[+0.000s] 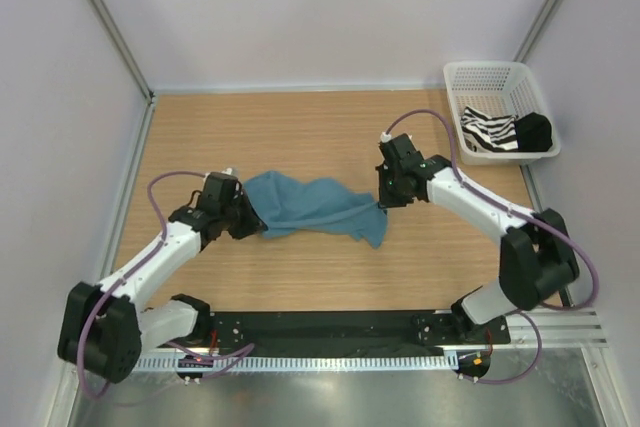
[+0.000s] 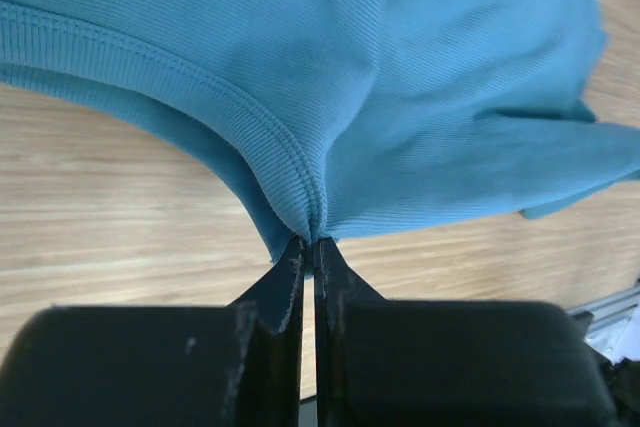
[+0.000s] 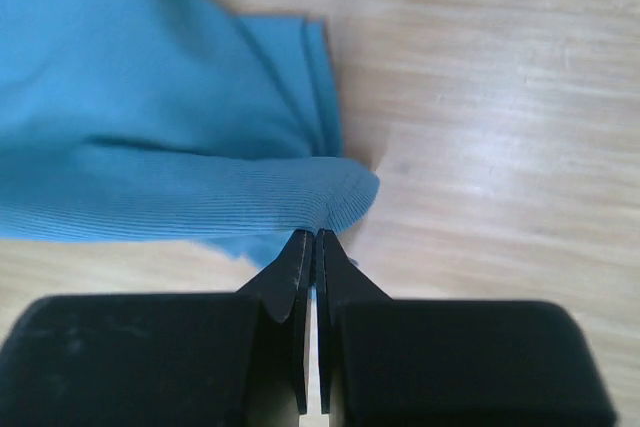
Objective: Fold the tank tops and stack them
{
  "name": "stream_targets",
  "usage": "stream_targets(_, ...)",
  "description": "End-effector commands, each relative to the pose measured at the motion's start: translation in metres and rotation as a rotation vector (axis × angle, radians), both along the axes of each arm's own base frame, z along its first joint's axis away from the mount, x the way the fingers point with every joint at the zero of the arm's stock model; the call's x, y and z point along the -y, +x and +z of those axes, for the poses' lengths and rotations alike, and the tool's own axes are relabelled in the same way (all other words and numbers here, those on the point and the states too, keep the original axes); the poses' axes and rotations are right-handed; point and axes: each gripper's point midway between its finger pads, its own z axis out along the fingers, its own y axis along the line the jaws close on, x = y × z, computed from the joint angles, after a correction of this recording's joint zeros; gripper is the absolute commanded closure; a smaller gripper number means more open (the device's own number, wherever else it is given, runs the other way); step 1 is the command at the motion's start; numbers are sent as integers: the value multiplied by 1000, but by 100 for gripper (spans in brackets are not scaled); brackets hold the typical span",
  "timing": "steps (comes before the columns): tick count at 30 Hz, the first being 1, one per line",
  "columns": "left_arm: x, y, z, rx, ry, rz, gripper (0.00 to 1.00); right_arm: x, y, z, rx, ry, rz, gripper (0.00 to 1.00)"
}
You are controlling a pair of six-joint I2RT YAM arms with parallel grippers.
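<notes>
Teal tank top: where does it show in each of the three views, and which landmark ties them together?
Top external: teal tank top at the table's centre, between both arms.
Left wrist: fills the upper frame, its hem pinched in the left fingers.
Right wrist: upper left, a fold pinched in the right fingers.
Shared landmark: the wooden table beneath it.

Two tank tops: one teal-blue tank top (image 1: pixel 315 205), one striped tank top (image 1: pixel 490 132). One white mesh basket (image 1: pixel 487 80), one black item (image 1: pixel 535 130) inside. Two arms, with two grippers: left gripper (image 2: pixel 308 239), right gripper (image 3: pixel 312 234). One wooden table (image 1: pixel 300 132).
</notes>
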Motion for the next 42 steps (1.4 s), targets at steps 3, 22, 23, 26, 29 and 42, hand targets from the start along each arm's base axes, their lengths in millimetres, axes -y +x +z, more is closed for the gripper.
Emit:
stream_targets(3, 2, 47, -2, 46, 20, 49, 100, -6, 53, -19, 18, -15, -49, 93)
stream_targets(22, -5, 49, -3, 66, 50, 35, 37, 11, 15, -9, 58, 194, -72, 52)
stream_targets(23, -7, 44, -2, 65, 50, 34, 37, 10, 13, -10, 55, 204, -67, 52)
stream_targets(26, -7, 32, 0, 56, 38, 23, 37, 10, 5, -20, 31, 221, -58, 49)
stream_targets(29, -10, 20, -2, 29, 43, 12, 38, 9, 4, -31, 12, 232, -63, 48)
stream_targets(42, -3, -4, -11, -27, -10, -14, 41, -1, -4, -59, -58, 277, -58, 48)
